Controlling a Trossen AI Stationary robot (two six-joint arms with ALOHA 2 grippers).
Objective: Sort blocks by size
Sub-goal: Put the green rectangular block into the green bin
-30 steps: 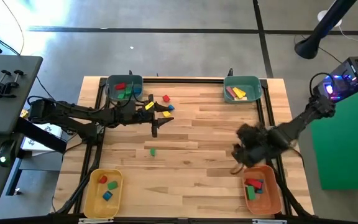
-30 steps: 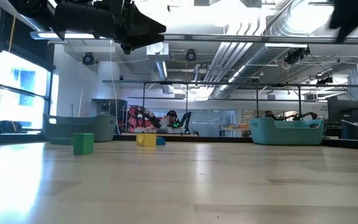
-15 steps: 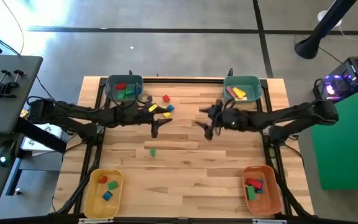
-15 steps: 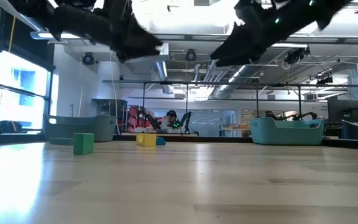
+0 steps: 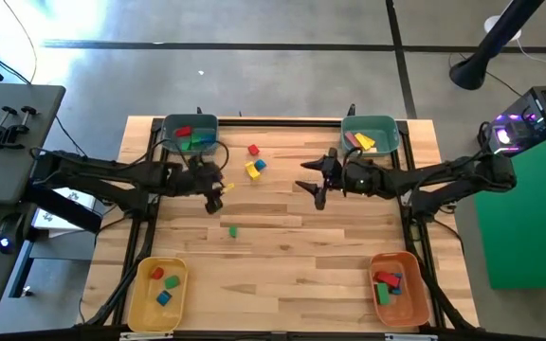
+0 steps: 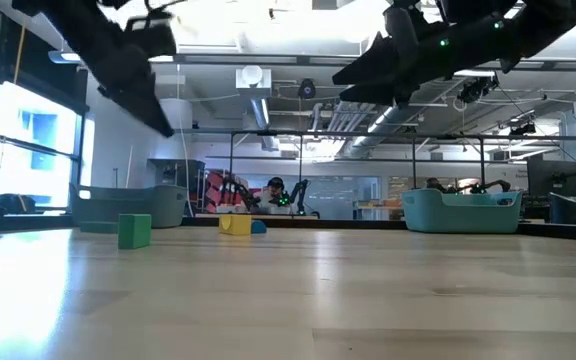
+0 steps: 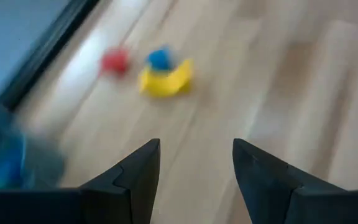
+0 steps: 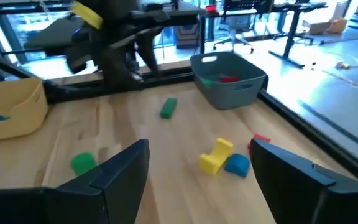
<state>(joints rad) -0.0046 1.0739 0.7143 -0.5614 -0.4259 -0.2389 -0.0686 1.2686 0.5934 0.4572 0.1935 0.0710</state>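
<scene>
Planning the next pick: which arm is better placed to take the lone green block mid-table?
Left, probably: the left gripper, open and empty, hovers nearer the green block than the right gripper.

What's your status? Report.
Left gripper open, empty. Right gripper open, empty. Loose on table: red block, yellow arch, blue block, green block. No obstruction seen.

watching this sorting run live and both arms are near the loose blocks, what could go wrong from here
1. The left gripper and right gripper both hang open near the yellow arch, blue block and red block. If both reach in, the arms might collide.
2. The arch and blue block sit very close together, so a grasp on one could nudge or drag the other.
3. The small green block lies apart and could be overlooked.
</scene>
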